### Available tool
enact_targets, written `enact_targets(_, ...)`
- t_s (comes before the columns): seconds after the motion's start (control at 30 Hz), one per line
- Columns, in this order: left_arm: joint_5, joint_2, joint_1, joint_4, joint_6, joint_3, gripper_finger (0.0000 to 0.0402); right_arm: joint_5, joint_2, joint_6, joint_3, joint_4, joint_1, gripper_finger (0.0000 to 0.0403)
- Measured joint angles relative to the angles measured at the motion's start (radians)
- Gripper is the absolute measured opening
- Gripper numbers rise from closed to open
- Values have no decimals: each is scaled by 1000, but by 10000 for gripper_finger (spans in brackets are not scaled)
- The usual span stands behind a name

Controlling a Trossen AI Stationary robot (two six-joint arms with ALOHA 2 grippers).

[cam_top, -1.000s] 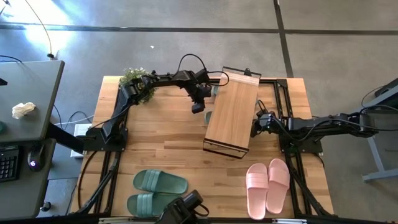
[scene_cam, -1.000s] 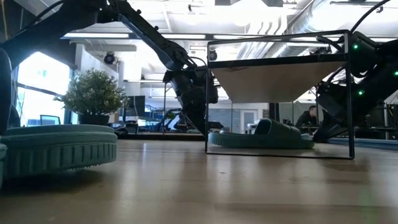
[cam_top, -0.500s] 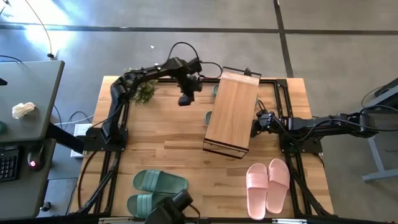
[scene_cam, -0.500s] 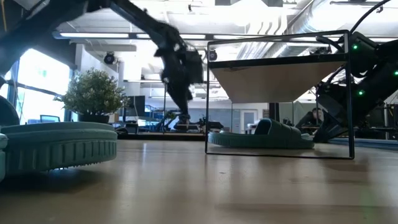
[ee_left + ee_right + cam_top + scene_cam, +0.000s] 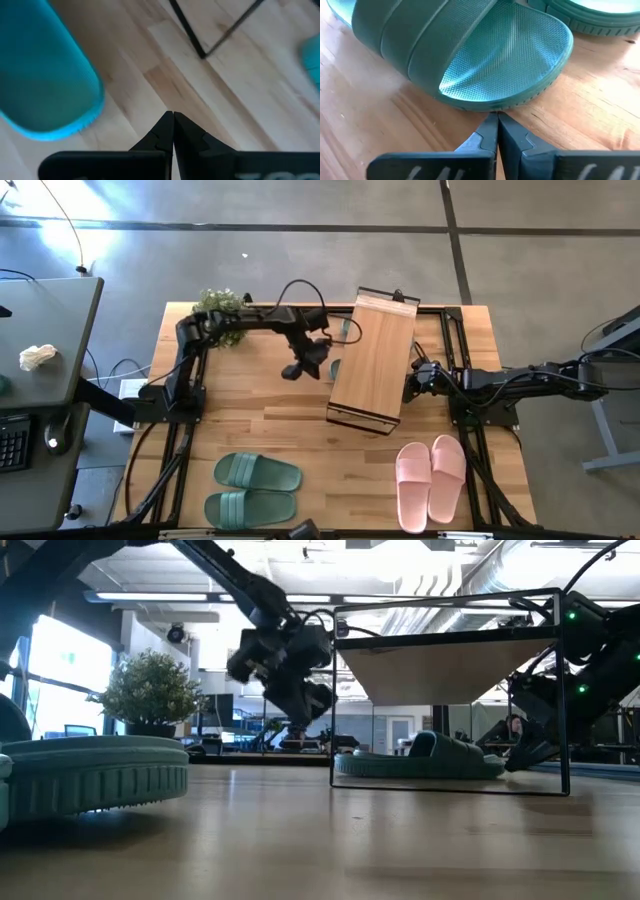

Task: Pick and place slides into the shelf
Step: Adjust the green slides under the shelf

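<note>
The shelf (image 5: 372, 360) stands on its dark frame legs at the table's far middle. Two green slides lie under it, their edges showing at its left side (image 5: 335, 367) (image 5: 346, 327). In the low view, one of these green slides (image 5: 420, 759) lies flat on its sole under the shelf. My left gripper (image 5: 295, 369) hangs shut above the bare wood left of the shelf, holding nothing (image 5: 173, 119). My right gripper (image 5: 408, 386) is shut at the shelf's right side, with its tips at the rounded end of a green slide (image 5: 470, 50). A second green pair (image 5: 257, 472) and a pink pair (image 5: 432, 478) lie near the front edge. My right gripper's shut fingertips (image 5: 490, 125) point slanting down at the rounded end of the green slide's sole (image 5: 487, 106), which lies flat on the table. Whether they touch it, I cannot tell. My left gripper touches nothing.
A potted plant (image 5: 222, 310) stands at the table's far left corner. In the low view, one green slide of the front pair (image 5: 90, 775) lies close to the camera. Bare wood lies between the shelf and the front pairs. A desk (image 5: 40, 350) stands beyond the left edge.
My left gripper has moved along the shelf's left side toward the table's front, risen off the table, and rolled about its own axis. It stays shut and carries nothing. The slides under the shelf have stayed where they lay.
</note>
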Motion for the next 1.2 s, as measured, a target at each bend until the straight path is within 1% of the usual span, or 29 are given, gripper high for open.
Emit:
enact_targets(0.13, -34, 1, -35, 157, -69, -53, 0, -4, 0, -1, 0, 0, 0, 0)
enact_targets(0.2, -62, 1, -44, 200, -116, -60, 0, -8, 0, -1, 0, 0, 0, 0)
enact_targets(0.33, -115, 1, -57, 214, -167, -60, 0, -8, 0, -1, 0, 1, 0, 0)
enact_targets(0.43, -149, 1, -69, 235, -246, -52, 0, -8, -3, -1, 0, 3, 0, 0)
enact_targets(0.6, -152, 2, -72, 247, -330, -45, 0, -8, -3, -2, 0, 16, 0, 0)
enact_targets(0.73, -176, 2, -71, 247, -484, -45, 0, -8, -3, -1, 0, 16, 0, 0)
enact_targets(0.93, -279, 2, -77, 248, -678, -79, 0, -8, -3, -3, 0, 16, 0, 0)
enact_targets(1.13, -300, 3, -104, 372, -815, -133, 0, -8, -3, -10, 0, 16, 0, 0)
enact_targets(1.2, -322, 3, -114, 413, -843, -143, 0, -8, -3, -10, 0, 16, 0, 0)
